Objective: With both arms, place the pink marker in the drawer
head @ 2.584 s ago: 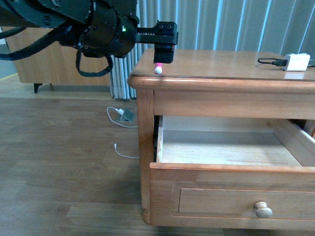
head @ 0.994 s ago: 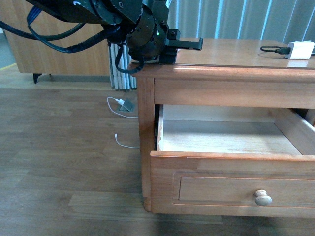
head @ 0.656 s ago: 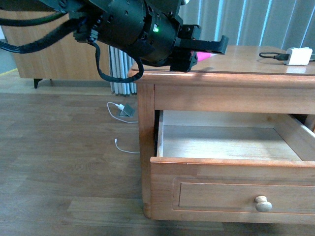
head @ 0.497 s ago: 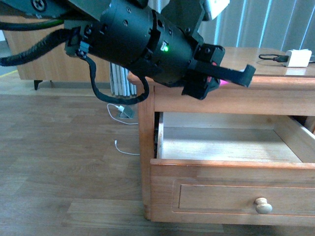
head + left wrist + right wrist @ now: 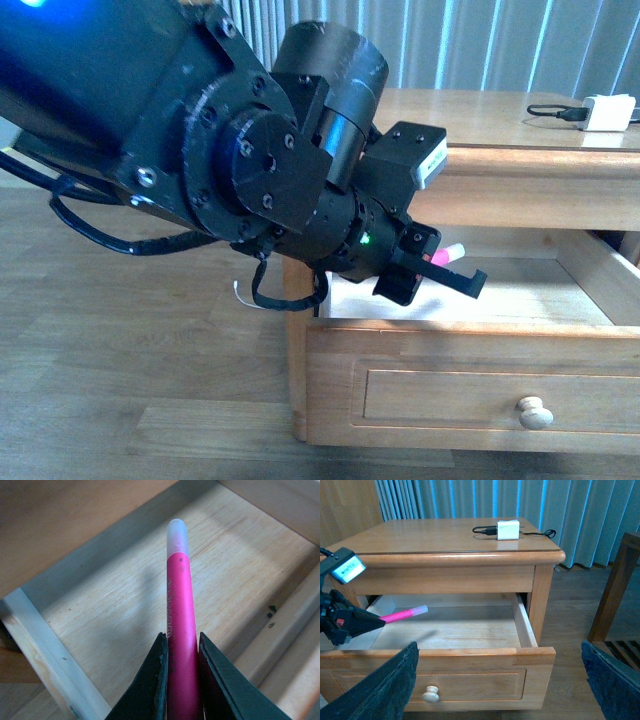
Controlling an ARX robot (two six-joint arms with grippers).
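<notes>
Left claw (image 5: 181,637) clenched on the pink marker (image 5: 179,595), tip over the open drawer (image 5: 525,622) for the drop. Right claw (image 5: 498,647) released, clear.

Bulky black arm (image 5: 250,170), green light (image 5: 366,238)

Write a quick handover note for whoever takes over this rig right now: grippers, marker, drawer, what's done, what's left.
Left gripper: shut on the pink marker, holding it in the air above the floor of the open drawer, white end pointing forward.
Right gripper: open, empty, facing the drawer front.
Done: drawer is open, marker is gripped and over it.
Left: release the marker into the drawer; closing the drawer probably comes after.
</notes>
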